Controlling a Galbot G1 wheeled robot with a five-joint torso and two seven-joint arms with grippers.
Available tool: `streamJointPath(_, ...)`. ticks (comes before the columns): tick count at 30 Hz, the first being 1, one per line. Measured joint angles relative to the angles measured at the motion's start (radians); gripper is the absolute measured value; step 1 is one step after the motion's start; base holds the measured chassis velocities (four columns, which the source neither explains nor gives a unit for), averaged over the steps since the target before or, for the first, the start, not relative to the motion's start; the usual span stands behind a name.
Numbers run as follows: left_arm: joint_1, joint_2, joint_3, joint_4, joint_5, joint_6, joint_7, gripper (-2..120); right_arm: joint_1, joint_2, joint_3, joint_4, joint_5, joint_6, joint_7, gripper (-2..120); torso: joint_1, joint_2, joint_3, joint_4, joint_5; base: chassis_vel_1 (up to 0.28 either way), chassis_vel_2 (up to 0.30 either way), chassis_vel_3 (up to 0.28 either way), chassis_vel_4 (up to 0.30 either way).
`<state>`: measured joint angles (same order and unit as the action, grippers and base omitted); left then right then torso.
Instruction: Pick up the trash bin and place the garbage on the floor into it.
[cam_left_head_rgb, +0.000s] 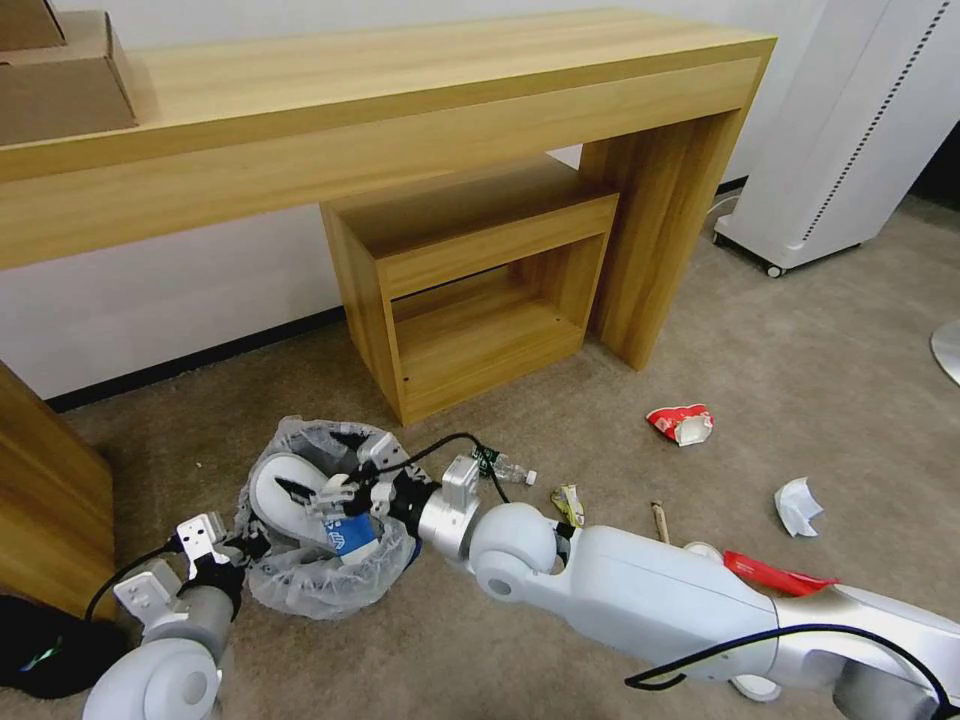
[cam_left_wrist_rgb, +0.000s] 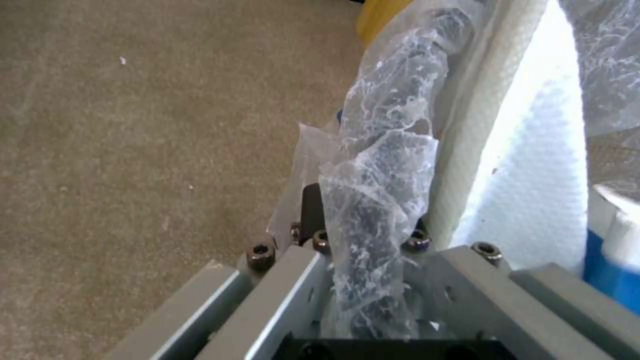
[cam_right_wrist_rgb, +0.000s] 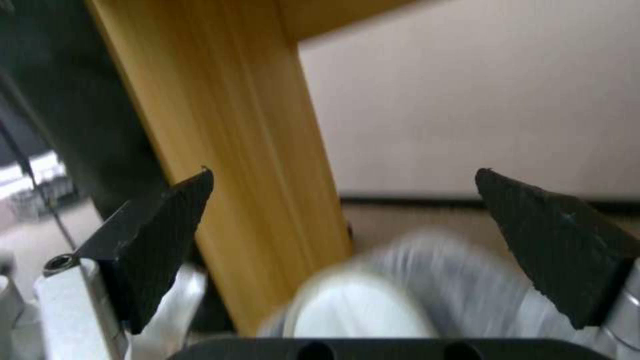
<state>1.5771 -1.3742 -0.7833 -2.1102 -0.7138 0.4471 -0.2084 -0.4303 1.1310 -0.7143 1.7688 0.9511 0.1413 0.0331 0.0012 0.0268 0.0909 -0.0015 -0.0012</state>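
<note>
The trash bin (cam_left_head_rgb: 322, 585), lined with a wrinkled clear bag, sits tilted on the beige floor (cam_left_head_rgb: 560, 400). My left gripper (cam_left_head_rgb: 243, 547) is shut on its near rim; the left wrist view shows the bag-covered rim (cam_left_wrist_rgb: 377, 165) pinched in the left gripper (cam_left_wrist_rgb: 363, 242). A white slipper (cam_left_head_rgb: 278, 483) and a blue-and-white scrap (cam_left_head_rgb: 352, 535) lie inside. My right gripper (cam_left_head_rgb: 325, 492) hovers over the bin's mouth, open and holding nothing (cam_right_wrist_rgb: 343, 172). Garbage lies on the carpet: a clear bottle (cam_left_head_rgb: 505, 466), a red wrapper (cam_left_head_rgb: 680, 423), a white paper scrap (cam_left_head_rgb: 797, 505) and a wooden stick (cam_left_head_rgb: 660, 520).
A long wooden desk (cam_left_head_rgb: 400, 110) spans the back, with a small open shelf unit (cam_left_head_rgb: 470, 290) under it. A white wheeled appliance (cam_left_head_rgb: 850, 130) stands at the far right. Another red wrapper (cam_left_head_rgb: 775, 576) lies by my right arm. A wooden panel (cam_left_head_rgb: 45, 490) rises at the left.
</note>
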Motion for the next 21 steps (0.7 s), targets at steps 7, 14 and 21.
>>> streamJointPath(7,0.014,0.006,-0.017,-0.015,-0.002,0.001,0.000,1,-0.049,-0.062,0.194,0.054,0.021,0.022,-0.035,100,0.000,0.000,0.000,-0.0004,-0.0001,0.000,0.000,0.000,0.000)
streamJointPath(14,0.037,-0.007,-0.035,-0.045,0.002,0.001,0.000,1,-0.131,-0.094,0.481,0.100,0.035,0.010,-0.032,100,0.000,0.000,0.000,-0.0002,0.0001,0.000,0.000,0.000,0.000)
streamJointPath(21,0.041,-0.007,-0.032,-0.048,0.011,-0.001,0.004,1,-0.373,-0.120,0.815,0.178,-0.036,0.003,-0.020,100,0.000,0.000,0.000,-0.0005,0.0002,0.000,0.000,0.000,0.000)
